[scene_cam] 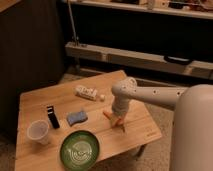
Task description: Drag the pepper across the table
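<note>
The robot's pincer (119, 119) points down at the low table of light wooden planks (40, 102). It sits right on the small, thin orange pepper (108, 114). I cannot tell if the pincer squeezes the pepper or is loose. The pepper lies right of the soft blue sponge (77, 117), below the white bottle (88, 93).

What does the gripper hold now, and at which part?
Cannot be told. The gripper is over the middle of the pepper on the table; a grasp does not show.
</note>
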Tool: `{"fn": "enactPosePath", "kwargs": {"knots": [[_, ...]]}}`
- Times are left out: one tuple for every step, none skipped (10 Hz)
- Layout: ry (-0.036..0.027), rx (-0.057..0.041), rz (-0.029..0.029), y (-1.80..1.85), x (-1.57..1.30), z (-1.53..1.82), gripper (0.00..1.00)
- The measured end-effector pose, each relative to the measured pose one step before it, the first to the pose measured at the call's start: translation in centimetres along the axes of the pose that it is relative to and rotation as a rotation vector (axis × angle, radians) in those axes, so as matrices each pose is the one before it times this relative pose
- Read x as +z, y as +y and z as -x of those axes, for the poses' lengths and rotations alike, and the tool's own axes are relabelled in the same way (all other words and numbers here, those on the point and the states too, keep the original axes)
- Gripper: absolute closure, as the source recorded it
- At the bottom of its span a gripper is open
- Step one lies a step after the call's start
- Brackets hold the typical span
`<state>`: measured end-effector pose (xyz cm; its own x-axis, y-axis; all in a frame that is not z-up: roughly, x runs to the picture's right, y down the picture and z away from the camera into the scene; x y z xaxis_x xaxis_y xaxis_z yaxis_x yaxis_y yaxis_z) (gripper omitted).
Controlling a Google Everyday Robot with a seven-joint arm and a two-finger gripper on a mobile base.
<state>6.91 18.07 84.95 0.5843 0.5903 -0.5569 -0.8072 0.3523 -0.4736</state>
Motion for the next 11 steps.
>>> {"fn": "enactPosePath", "kwargs": {"knots": [[0.00271,0.00252,-0.00043,-0.073,0.087,-0.121,0.58],[0.00037,0.00340,-0.00051,-0.034,-0.002,-0.051,0.65],[0.00046,0.00147,-0.00148,0.035,0.005,0.039,0.67],[-0.00114,0.00128,-0.00158,-0.010,-0.088,0.045,0.67],[-0.00008,0.00228,-0.00139,-0.051,-0.028,0.001,0.67],[-0.00223,0.00233,-0.00126,-0.062,-0.093,0.112,0.67],[-0.00080,-0.00054,-0.00038,0.013,-0.023,0.093,0.67],[-0.00285,-0.00076,-0.00035,0.026,-0.081,0.225,0.67],[-0.00323,-0.00562,0.00061,0.154,0.002,0.438,0.67],[-0.00323,-0.00678,0.00016,0.155,-0.066,0.369,0.67],[-0.00581,-0.00731,0.00128,0.130,-0.064,0.557,0.67]]}}
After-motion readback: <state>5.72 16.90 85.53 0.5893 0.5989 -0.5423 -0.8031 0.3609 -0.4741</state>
